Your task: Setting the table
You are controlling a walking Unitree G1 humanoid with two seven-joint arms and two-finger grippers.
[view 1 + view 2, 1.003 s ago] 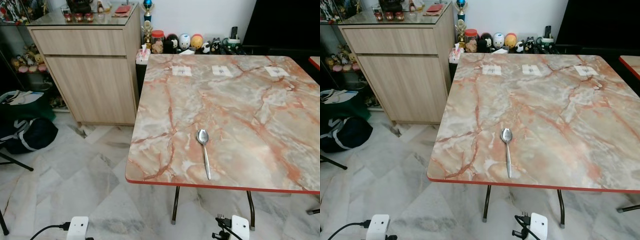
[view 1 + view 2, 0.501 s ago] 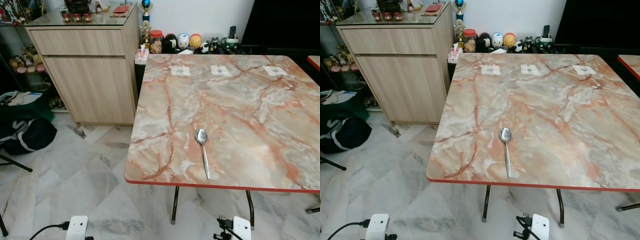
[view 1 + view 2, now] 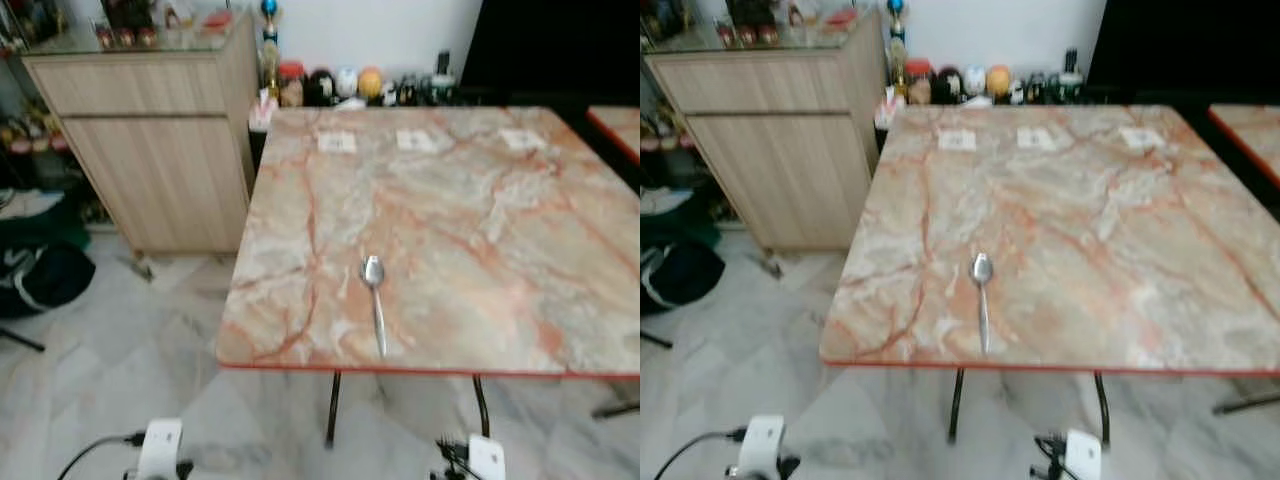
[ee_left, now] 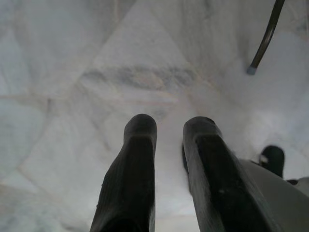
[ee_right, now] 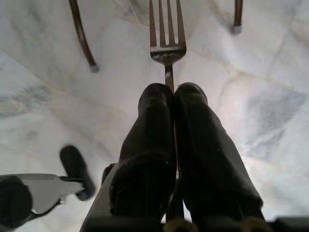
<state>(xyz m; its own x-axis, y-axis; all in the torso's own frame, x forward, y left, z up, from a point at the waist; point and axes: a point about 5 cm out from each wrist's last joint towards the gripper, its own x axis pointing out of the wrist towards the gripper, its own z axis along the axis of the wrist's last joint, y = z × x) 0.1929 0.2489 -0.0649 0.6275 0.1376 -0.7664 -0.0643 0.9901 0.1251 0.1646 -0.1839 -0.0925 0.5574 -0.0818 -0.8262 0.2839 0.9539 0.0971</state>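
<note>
- Head views now blurred, and the whole scene has shifted since a second ago: the camera has moved. The spoon (image 3: pixel 375 303) lies unmoved near the table (image 3: pixel 520 260) front edge.
- Right tool (image 5: pixel 173 92) hangs low over the floor, fingers closed on a fork (image 5: pixel 166 36), tines outward.
- Left tool (image 4: pixel 169 126) hangs idle, slightly parted, empty.
- Judgement: fork not yet placed; approach under way.

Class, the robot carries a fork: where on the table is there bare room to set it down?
The marble table is bare on both sides of the spoon, up to three white cards along its far edge. The right gripper holds the fork.
</note>
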